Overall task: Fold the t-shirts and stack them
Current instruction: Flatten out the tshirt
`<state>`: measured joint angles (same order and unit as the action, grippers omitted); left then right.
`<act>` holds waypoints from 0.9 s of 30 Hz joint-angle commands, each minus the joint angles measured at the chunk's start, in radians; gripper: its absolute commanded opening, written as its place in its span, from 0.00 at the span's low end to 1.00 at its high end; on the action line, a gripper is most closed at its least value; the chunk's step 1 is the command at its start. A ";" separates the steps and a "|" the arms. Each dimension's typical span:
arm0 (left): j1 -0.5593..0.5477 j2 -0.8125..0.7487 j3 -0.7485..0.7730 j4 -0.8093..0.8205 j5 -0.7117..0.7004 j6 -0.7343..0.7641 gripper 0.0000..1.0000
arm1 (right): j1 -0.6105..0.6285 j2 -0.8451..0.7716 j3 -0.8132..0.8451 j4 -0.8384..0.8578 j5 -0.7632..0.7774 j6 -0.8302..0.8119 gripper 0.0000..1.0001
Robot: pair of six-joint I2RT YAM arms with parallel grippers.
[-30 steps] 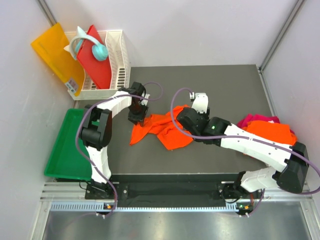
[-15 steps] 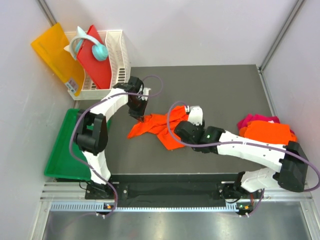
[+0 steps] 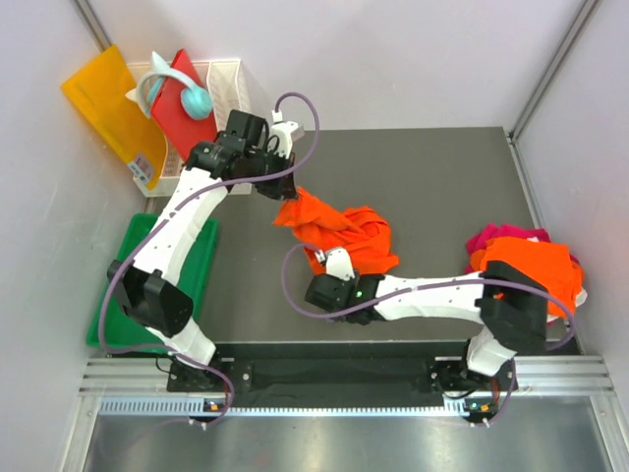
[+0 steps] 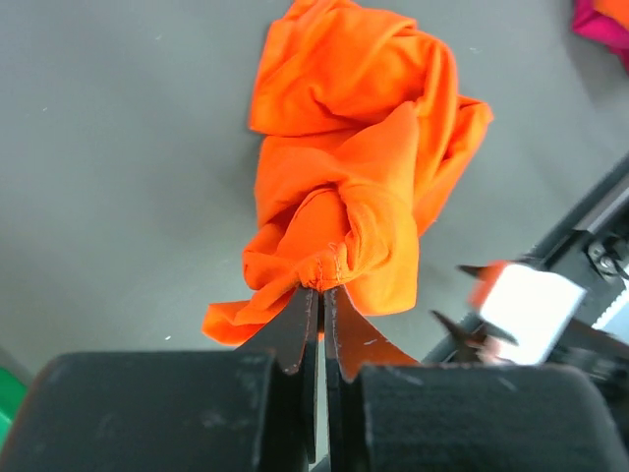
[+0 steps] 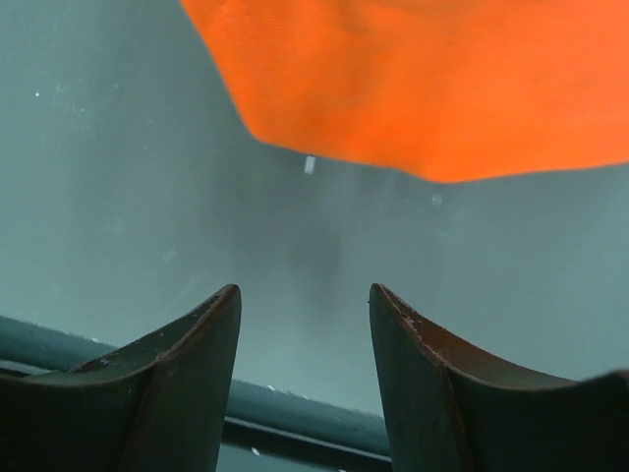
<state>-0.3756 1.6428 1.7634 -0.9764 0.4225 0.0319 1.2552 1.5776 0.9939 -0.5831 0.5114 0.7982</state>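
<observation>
The left gripper is pinched tight on a hem of the orange shirt, at the bundle's 10 o'clock corner. From there the cloth runs in a broad, loose drape to the rest of the shirt, which lies crumpled near the middle of the table. The right gripper has its fingers spread with nothing between them. It sits low over bare table at the bundle's 7 o'clock, the cloth edge just past its tips. At the table's 3 o'clock edge a second orange shirt lies over a pink shirt.
</observation>
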 commanded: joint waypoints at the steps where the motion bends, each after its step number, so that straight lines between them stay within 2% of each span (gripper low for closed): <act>1: -0.006 -0.043 0.028 -0.045 0.059 0.033 0.00 | 0.010 0.082 0.072 0.062 -0.037 0.036 0.55; 7: -0.013 -0.092 0.021 -0.079 0.097 0.056 0.00 | -0.065 0.163 0.089 0.062 -0.082 0.068 0.53; 16: -0.016 -0.153 -0.030 -0.119 0.084 0.089 0.00 | -0.206 0.148 0.022 0.052 -0.065 0.107 0.38; 22: -0.016 -0.163 -0.062 -0.153 0.097 0.106 0.00 | -0.341 0.145 0.023 0.034 -0.077 0.099 0.38; 27: -0.017 -0.161 -0.065 -0.160 0.124 0.103 0.00 | -0.463 0.200 0.090 0.039 -0.109 -0.002 0.39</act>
<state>-0.3889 1.5082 1.6951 -1.1255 0.4923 0.1154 0.8761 1.7386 1.0378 -0.5270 0.4141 0.8680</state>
